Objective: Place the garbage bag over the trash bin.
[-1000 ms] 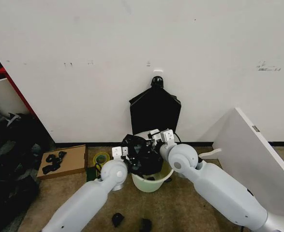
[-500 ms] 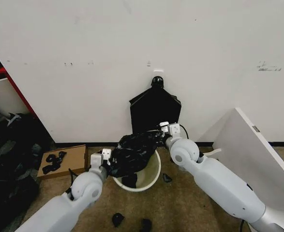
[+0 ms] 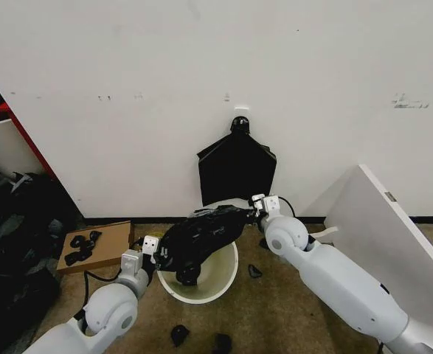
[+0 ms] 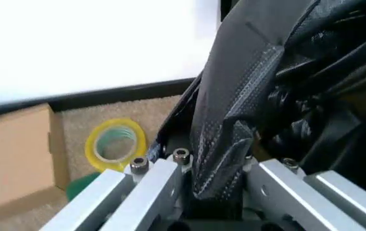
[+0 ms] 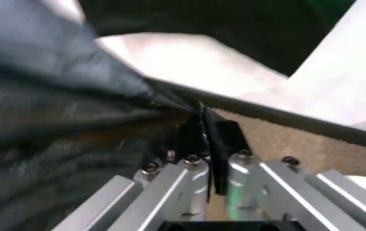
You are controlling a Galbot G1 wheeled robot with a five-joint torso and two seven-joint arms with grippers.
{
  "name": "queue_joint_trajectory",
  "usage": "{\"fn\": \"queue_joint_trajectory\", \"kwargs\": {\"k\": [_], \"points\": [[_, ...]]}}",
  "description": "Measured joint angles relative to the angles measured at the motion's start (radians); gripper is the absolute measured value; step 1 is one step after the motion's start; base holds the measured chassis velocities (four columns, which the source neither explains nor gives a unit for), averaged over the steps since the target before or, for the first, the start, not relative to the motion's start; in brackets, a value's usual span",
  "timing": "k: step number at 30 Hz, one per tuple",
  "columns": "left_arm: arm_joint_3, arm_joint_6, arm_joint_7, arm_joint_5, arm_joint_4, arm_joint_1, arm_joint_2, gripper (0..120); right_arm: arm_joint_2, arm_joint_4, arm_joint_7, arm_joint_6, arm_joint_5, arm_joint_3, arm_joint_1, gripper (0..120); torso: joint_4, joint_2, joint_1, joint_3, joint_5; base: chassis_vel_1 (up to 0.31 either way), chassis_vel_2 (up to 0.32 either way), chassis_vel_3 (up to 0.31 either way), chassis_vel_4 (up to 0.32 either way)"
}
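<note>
Black crinkled plastic is what you're holding: one garbage bag (image 3: 199, 236), stretched between both grippers, hanging over the mouth of one trash bin (image 3: 217, 284). Bag's lower folds dip inside the bin; it's not pulled round the rim yet, and the rim shows bare on the near and right sides.

Left gripper (image 3: 158, 253) sits at the bin's left edge, clamped narrow on the bag's left end; in the left wrist view you see film pinched between its fingers (image 4: 224, 159). Right gripper (image 3: 256, 210) is at the bin's far right, by the wall, also closed tight on the bag's other end; right wrist view shows a thin fold caught between its fingers (image 5: 203, 144).

Count: 1 bag, 1 bin, 2 grippers, both in use. Also 1 flat matte black bundle (image 3: 236, 168) w/ pointed top, hanging on the wall right behind the bin; 1 slanted white board (image 3: 393, 236) at right; 1 cardboard box (image 3: 102, 245) at left w/ small black bits on it; 1 roll of yellow tape (image 4: 115, 143) on the floor near the box; 3 small dark scraps on the floor near the bin.

Floor is brownish carpet (image 3: 275, 317). Wall (image 3: 201, 74) is plain white w/ dark skirting along the bottom
</note>
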Motion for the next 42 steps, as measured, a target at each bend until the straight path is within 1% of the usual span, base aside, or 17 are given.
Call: {"fn": "queue_joint_trajectory", "kwargs": {"k": [3, 4, 5, 7, 9, 12, 14, 16, 18, 19, 20, 22, 26, 32, 39, 41, 42], "points": [[-0.005, 0.022, -0.033, -0.093, -0.014, 0.008, -0.023, 1, -0.03, 0.06, -0.042, 0.026, 0.039, 0.046, -0.043, 17, -0.0006, 0.0, 0.0, 0.0, 0.0, 0.0, 0.0, 0.0, 0.0], [-0.008, 0.024, -0.039, -0.104, -0.017, 0.015, -0.026, 1, -0.034, 0.067, -0.053, 0.032, 0.048, 0.052, -0.045, 19, -0.0007, 0.0, 0.0, 0.0, 0.0, 0.0, 0.0, 0.0, 0.0], [-0.012, 0.03, -0.048, -0.124, -0.024, 0.027, -0.031, 1, -0.044, 0.082, -0.086, 0.048, 0.076, 0.07, -0.049, 25, 0.0001, 0.0, 0.0, 0.0, 0.0002, 0.0, 0.0, 0.0, 0.0], [-0.014, 0.036, -0.054, -0.139, -0.028, 0.034, -0.034, 1, -0.051, 0.091, -0.104, 0.053, 0.089, 0.082, -0.052, 26, 0.0006, 0.0, 0.0, 0.0, 0.0003, 0.0, 0.0, 0.0, 0.0], [-0.016, 0.048, -0.07, -0.168, -0.032, 0.038, -0.04, 1, -0.076, 0.121, -0.137, 0.067, 0.116, 0.118, -0.073, 35, 0.0006, 0.0, 0.0, 0.0, -0.0001, 0.0, 0.0, 0.0, 0.0], [-0.02, 0.054, -0.084, -0.179, -0.03, 0.04, -0.043, 1, -0.109, 0.16, -0.157, 0.081, 0.143, 0.178, -0.11, 51, -0.0002, 0.0, 0.0, 0.0, 0.0002, 0.0, 0.0, 0.0, 0.0], [-0.02, 0.055, -0.086, -0.18, -0.029, 0.041, -0.043, 1, -0.117, 0.169, -0.168, 0.083, 0.146, 0.195, -0.122, 52, -0.0003, 0.0, 0.0, 0.0, 0.0002, 0.0, 0.0, 0.0, 0.0], [-0.02, 0.055, -0.087, -0.181, -0.027, 0.041, -0.043, 1, -0.132, 0.189, -0.2, 0.089, 0.143, 0.228, -0.147, 58, 0.0001, 0.0, 0.0, 0.0, 0.0003, 0.0, 0.0, 0.0, 0.0], [-0.021, 0.055, -0.087, -0.182, -0.02, 0.039, -0.047, 1, -0.165, 0.237, -0.292, 0.1, 0.104, 0.27, -0.205, 70, 0.0001, 0.0, 0.0, 0.0, 0.0001, 0.0, 0.0, 0.0, 0.0], [-0.021, 0.055, -0.087, -0.182, -0.019, 0.039, -0.047, 1, -0.174, 0.25, -0.314, 0.101, 0.092, 0.272, -0.218, 72, -0.0001, 0.0, 0.0, 0.0, 0.0002, 0.0, 0.0, 0.0, 0.0], [-0.02, 0.054, -0.085, -0.177, -0.017, 0.037, -0.049, 1, -0.197, 0.283, -0.364, 0.105, 0.052, 0.264, -0.247, 79, -0.0002, 0.0, 0.0, 0.0, 0.0002, 0.0, 0.0, 0.0, 0.0], [-0.018, 0.054, -0.084, -0.172, -0.017, 0.037, -0.049, 1, -0.206, 0.299, -0.384, 0.106, 0.033, 0.254, -0.257, 81, -0.0003, 0.0, 0.0, 0.0, 0.0001, 0.0, 0.0, 0.0, 0.0], [0.001, 0.063, -0.064, -0.13, -0.024, 0.034, -0.048, 1, -0.216, 0.375, -0.444, 0.066, -0.042, 0.157, -0.269, 98, 0.0001, 0.0, 0.0, 0.0, -0.0001, 0.0, 0.0, 0.0, 0.0], [0.018, 0.066, 0.007, -0.064, -0.038, 0.035, -0.028, 1, -0.183, 0.354, -0.464, 0.018, -0.038, 0.076, -0.196, 100, 0.0003, 0.0, 0.0, 0.0, -0.0002, 0.0, 0.0, 0.0, 0.0], [0.033, 0.071, 0.036, -0.031, -0.05, 0.036, -0.007, 1, -0.131, 0.313, -0.471, -0.014, -0.037, 0.008, -0.156, 100, 0.0001, 0.0, 0.0, 0.0, 0.0, 0.0, 0.0, 0.0, 0.0], [0.033, 0.068, 0.047, -0.003, -0.053, 0.037, -0.002, 1, -0.117, 0.285, -0.454, -0.021, -0.038, -0.005, -0.144, 99, 0.0003, 0.0, 0.0, 0.0, 0.0, 0.0, 0.0, 0.0, 0.0], [0.032, 0.063, 0.052, 0.012, -0.054, 0.039, 0.0, 1, -0.116, 0.274, -0.444, -0.022, -0.038, -0.008, -0.142, 94, 0.0002, 0.0, 0.0, 0.0, 0.0, 0.0, 0.0, 0.0, 0.0]]}}
